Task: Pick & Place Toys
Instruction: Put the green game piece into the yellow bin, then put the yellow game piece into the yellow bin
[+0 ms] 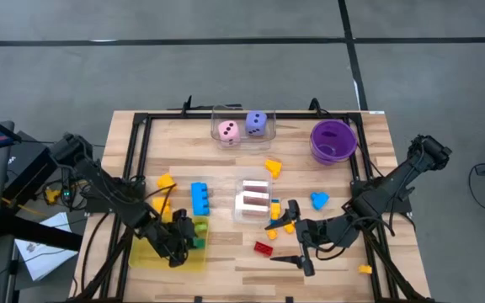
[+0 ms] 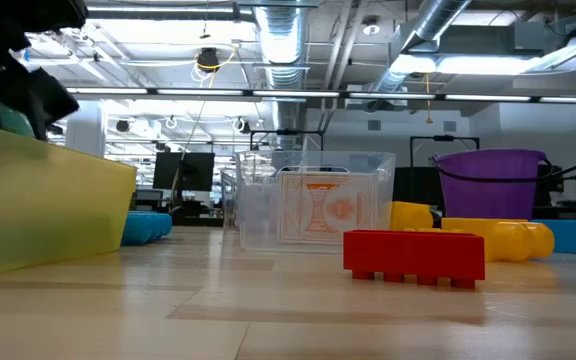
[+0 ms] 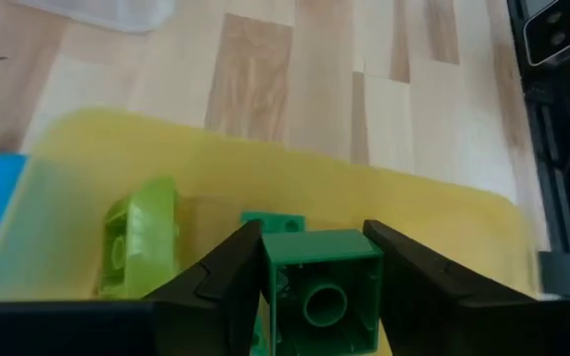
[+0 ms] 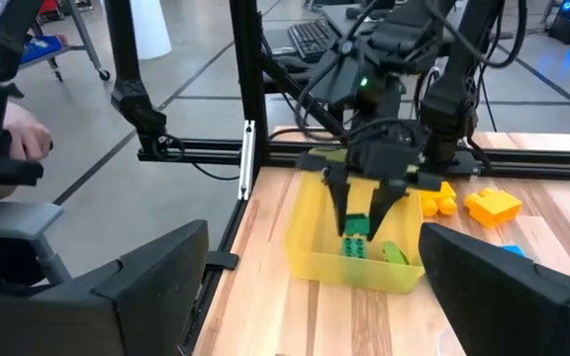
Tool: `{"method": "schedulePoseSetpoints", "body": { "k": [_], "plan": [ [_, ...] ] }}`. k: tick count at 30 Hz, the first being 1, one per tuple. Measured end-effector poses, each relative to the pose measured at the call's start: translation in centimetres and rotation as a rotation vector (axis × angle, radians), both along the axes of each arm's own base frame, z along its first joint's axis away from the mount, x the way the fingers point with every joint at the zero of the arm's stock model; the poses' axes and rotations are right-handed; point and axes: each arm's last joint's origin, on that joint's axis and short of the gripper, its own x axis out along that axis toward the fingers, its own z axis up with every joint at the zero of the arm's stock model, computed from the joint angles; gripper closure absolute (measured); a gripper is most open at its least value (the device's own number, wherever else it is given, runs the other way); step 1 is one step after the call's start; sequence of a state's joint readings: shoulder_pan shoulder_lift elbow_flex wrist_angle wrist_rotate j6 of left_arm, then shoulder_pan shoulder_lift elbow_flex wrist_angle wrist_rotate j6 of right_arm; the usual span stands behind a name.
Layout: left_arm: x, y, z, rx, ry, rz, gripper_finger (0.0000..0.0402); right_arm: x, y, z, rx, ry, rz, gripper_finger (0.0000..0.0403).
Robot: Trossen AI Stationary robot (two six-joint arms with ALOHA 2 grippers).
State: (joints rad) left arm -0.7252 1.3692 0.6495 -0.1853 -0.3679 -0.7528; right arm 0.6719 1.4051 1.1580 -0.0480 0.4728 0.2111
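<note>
Nearest the low camera lies a red brick (image 2: 414, 256) flat on the wooden table (image 1: 226, 257), with yellow pieces (image 2: 468, 238) and the purple bowl (image 2: 490, 183) behind it, and a clear box (image 2: 313, 208) holding playing cards (image 2: 325, 210) at mid-table.

Over the yellow translucent tray (image 1: 150, 255) at the table's front left corner, the left gripper (image 3: 315, 287) is clamped on a dark green brick (image 3: 322, 293), 1 finger pressed against each side and the hollow underside facing the wrist camera. From the right wrist view, the brick (image 4: 355, 235) hangs within the tray's walls. A lime green brick (image 3: 139, 240) stands on its edge inside the tray, and another dark green piece (image 3: 272, 222) lies just behind the held one.

The right gripper (image 1: 296, 246) waits high over the front of the table with its 2 fingers spread wide and nothing between them.

Elsewhere on the table, a blue brick (image 1: 199, 199) lies between the tray and the clear box, and a pink die (image 1: 228, 131) and a purple die (image 1: 257, 124) sit in a second clear box (image 1: 242, 126) at the far edge.
</note>
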Motion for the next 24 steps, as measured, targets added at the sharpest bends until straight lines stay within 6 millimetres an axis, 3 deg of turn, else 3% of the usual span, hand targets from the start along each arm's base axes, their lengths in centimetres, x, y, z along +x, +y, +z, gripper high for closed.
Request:
{"method": "schedulePoseSetpoints", "body": {
  "k": [5, 10, 24],
  "plan": [
    [0.8, 0.1, -1.5, 0.038, 0.036, 0.014, 0.0241, 0.1, -0.2, 0.0, 0.003, -0.001, -0.007, 0.0045],
    [1.0, 0.2, -1.7, 0.043, 0.035, 0.016, 0.0244, 0.1, -0.1, 0.0, 0.003, 0.000, -0.006, 0.0045],
    [1.3, 0.2, -1.3, 0.161, -0.044, -0.047, 0.0176, 0.1, -0.1, 0.0, 0.010, 0.003, -0.007, 0.0045]
  ]
}}
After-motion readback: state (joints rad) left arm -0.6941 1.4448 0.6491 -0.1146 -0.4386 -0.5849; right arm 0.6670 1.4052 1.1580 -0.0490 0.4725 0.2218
